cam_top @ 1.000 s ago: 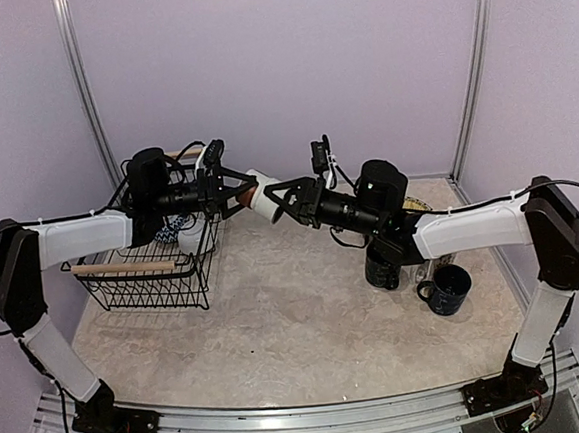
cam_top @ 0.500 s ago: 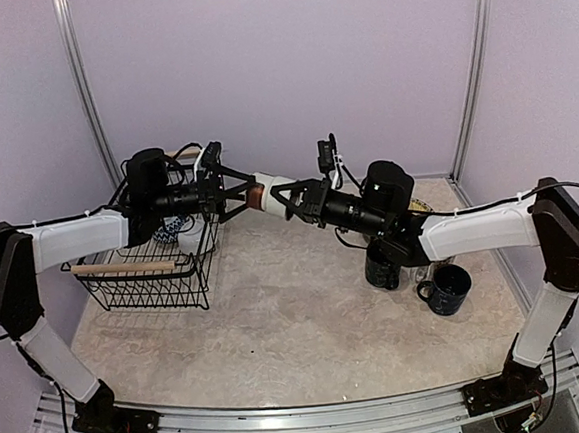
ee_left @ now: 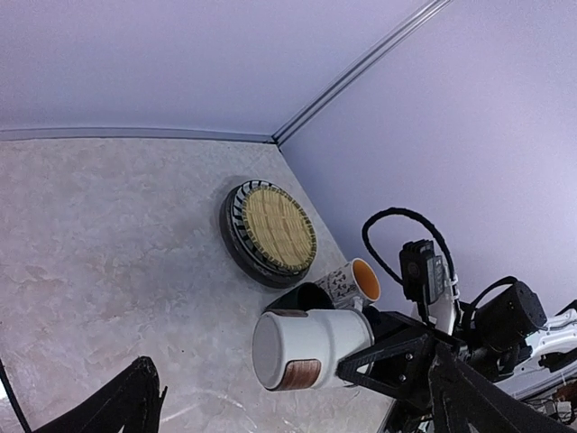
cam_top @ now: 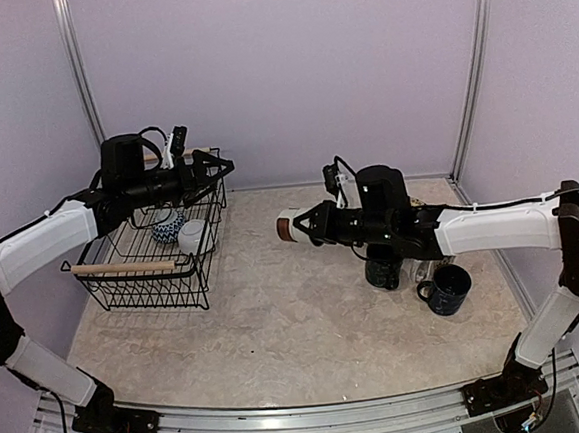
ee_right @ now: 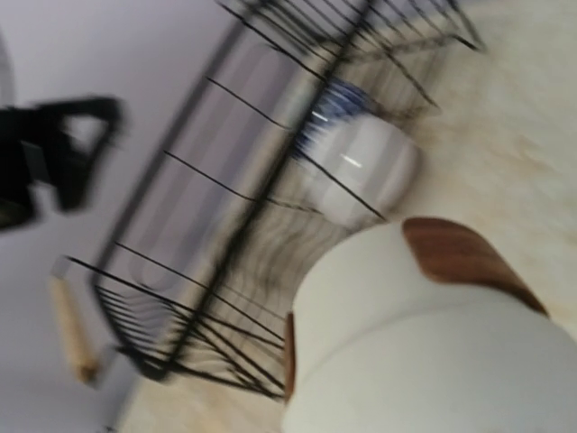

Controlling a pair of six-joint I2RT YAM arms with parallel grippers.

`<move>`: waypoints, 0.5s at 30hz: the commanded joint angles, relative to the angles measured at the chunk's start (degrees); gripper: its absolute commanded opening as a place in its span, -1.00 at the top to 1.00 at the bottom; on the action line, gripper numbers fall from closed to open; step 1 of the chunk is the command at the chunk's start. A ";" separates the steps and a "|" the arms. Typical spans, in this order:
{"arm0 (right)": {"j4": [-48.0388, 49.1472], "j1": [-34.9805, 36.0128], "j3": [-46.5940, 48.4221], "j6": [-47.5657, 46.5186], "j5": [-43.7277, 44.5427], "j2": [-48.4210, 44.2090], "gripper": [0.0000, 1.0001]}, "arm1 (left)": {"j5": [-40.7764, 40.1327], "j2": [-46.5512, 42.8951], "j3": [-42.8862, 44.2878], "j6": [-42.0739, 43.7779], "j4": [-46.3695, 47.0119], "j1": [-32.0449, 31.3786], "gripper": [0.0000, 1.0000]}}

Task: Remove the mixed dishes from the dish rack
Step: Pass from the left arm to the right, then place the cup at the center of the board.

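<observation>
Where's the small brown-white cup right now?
In the top view the small brown-white cup is near mid-table, held sideways in the right tool, between the dish rack on the left and the dark mug on the right.

Soft, even overhead light w/ only weak shadows by the dish rack (cam_top: 145,286); top & left-wrist views sharp, right-wrist view motion-blurred, rack wires smeared.

Bowl (cam_top: 193,235) in rack (cam_top: 150,286), mugs (cam_top: 448,288) rightward

Pale marbled tabletop (cam_top: 298,326), plain lilac walls (cam_top: 278,67), metal corner strips (cam_top: 472,62), perhaps aluminium rail (cam_top: 306,423) along near edge.
</observation>
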 commanded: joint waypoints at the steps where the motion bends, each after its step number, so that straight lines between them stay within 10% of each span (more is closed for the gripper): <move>1: -13.39 0.03 0.49 -3.80 2.90 -1.72 1.00 | -1.83 -0.44 1.48 1.37 -3.96 0.08 -0.98; 15: -52.97 0.27 19.90 -11.60 18.51 8.77 1.00 | -2.32 0.61 2.03 0.79 -5.05 0.08 -0.98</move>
